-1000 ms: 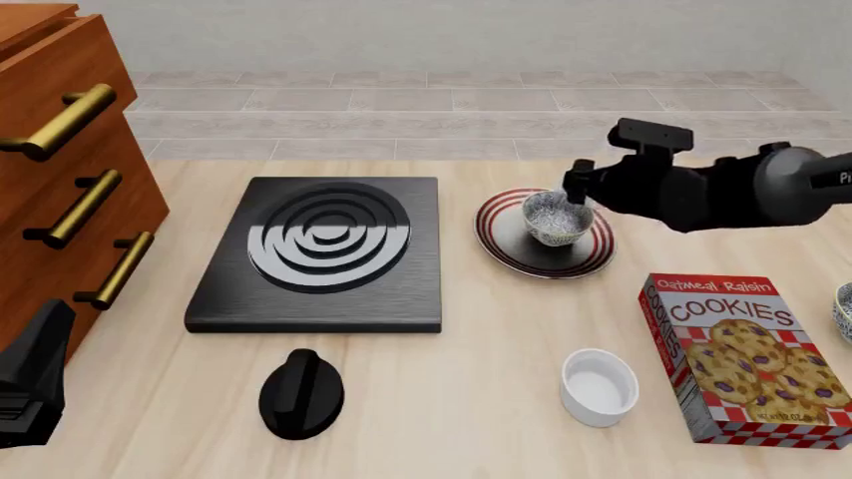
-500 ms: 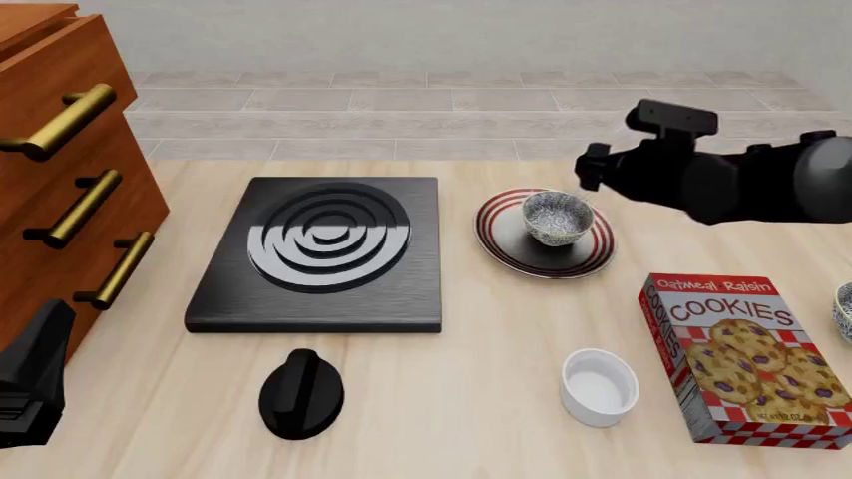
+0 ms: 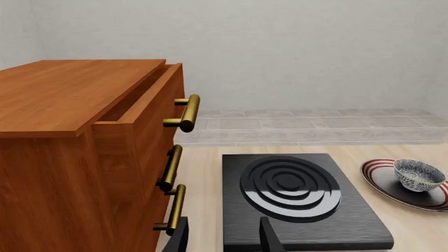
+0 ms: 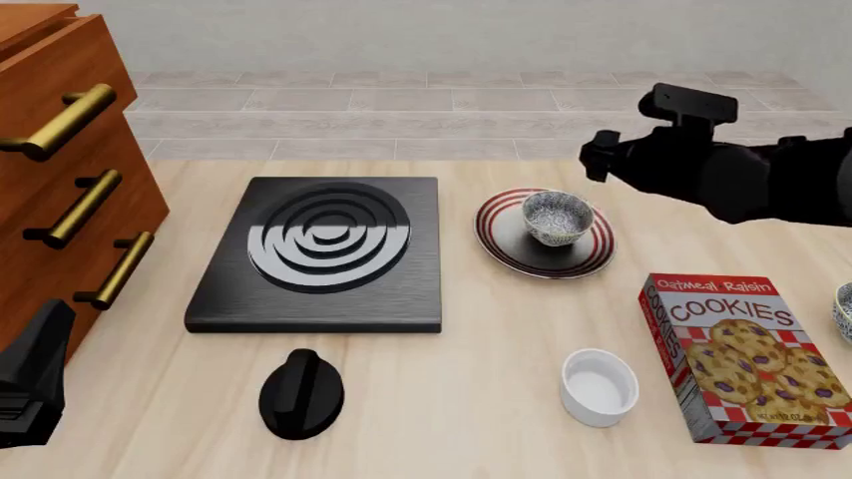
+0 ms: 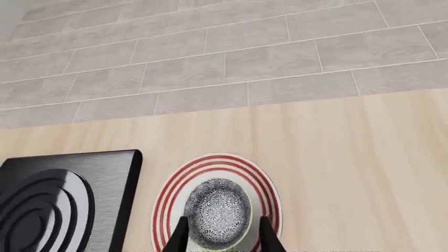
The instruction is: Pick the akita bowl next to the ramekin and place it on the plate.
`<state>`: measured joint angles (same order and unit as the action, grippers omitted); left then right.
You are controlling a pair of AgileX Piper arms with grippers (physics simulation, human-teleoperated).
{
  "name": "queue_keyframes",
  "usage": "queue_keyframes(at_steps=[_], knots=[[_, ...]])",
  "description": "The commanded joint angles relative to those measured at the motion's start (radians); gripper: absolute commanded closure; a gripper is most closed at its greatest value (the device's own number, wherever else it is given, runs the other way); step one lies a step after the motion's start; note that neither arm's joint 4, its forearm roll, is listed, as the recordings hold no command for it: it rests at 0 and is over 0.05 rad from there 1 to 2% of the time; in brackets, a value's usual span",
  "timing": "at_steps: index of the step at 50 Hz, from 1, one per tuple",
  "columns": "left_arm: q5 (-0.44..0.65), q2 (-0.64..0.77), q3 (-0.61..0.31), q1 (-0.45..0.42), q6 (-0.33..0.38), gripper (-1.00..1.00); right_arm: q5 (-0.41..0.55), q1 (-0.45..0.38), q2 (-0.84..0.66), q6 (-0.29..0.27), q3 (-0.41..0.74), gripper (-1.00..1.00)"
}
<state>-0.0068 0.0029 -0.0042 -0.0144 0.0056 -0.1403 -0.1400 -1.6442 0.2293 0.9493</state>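
Note:
The speckled akita bowl (image 4: 557, 217) stands upright on the red-ringed plate (image 4: 502, 214), a little right of the plate's middle. My right gripper (image 4: 594, 160) hovers above and behind the bowl, open and holding nothing. In the right wrist view its fingertips (image 5: 180, 237) frame the akita bowl (image 5: 217, 212) and plate (image 5: 167, 206) from above, clear of both. The white ramekin (image 4: 598, 385) sits near the table's front. My left gripper (image 4: 32, 383) rests low at the front left; in its wrist view the left gripper (image 3: 224, 239) is open and empty, with the akita bowl (image 3: 418, 174) and plate (image 3: 379, 177) far off.
A black stove plate (image 4: 326, 250) lies left of the plate, with a black knob (image 4: 301, 392) in front of it. A wooden drawer cabinet (image 4: 60, 170) stands at the left. A cookie box (image 4: 745, 355) stands beside the ramekin; another patterned bowl (image 4: 843, 309) shows at the right edge.
My right gripper has risen and drawn back to the right, away from the akita bowl's rim. The bowl stays on the plate. The left arm has not moved.

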Motion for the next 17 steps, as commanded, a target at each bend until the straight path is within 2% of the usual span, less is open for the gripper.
queue_keyframes(at_steps=[1,17], knots=[[0.0,0.0,0.0,0.0,0.0,-1.0,0.007,-0.012,0.045,0.007,-0.021,-1.0],[0.0,0.0,0.0,0.0,0.0,-1.0,0.013,-0.015,0.118,0.013,-0.061,-1.0]])
